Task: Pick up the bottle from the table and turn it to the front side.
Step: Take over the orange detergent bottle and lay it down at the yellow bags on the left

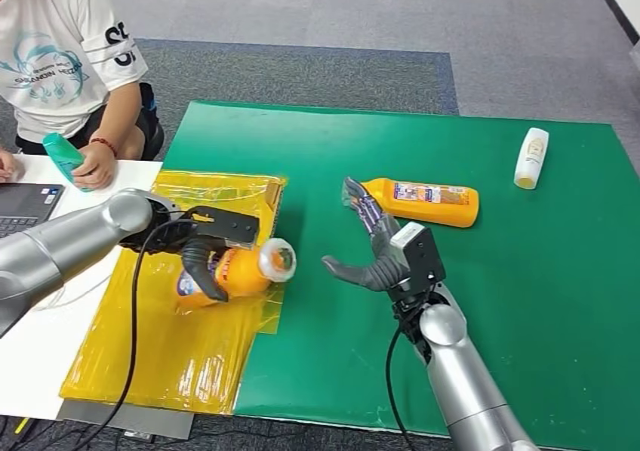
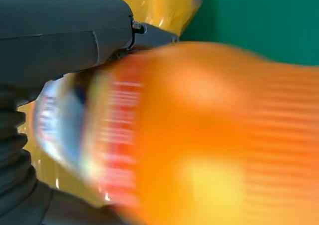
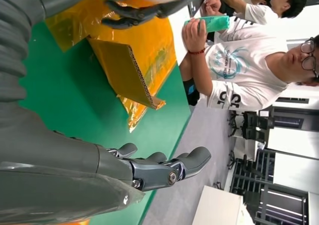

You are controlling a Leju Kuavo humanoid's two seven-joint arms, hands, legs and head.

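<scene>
Two robot hands are at work over the table. The left hand (image 1: 202,254) holds an orange bottle (image 1: 243,269) just above the yellow plastic sheet (image 1: 151,361), at the left side of the green mat (image 1: 528,301). Its dark fingers wrap around the bottle's middle, so the bottle lies on its side with its pale cap (image 1: 276,260) pointing right. I think the hand holds it this way so it can roll the label round to the front. Up close, the bottle (image 2: 211,135) looks ribbed near the cap and shiny, but the picture is blurry.

The right hand (image 1: 371,251) holds nothing. Its fingers (image 3: 165,167) are spread wide above the middle of the mat, maybe waiting to help.

Another orange bottle (image 1: 423,202) lies flat just beyond the right hand. A small white bottle (image 1: 531,157) lies far off to the right. A bit of brown cardboard (image 1: 272,193) pokes up at the far edge of the crinkly yellow sheet. A person (image 1: 60,51) sits at the far left, holding a teal bottle (image 1: 63,156).
</scene>
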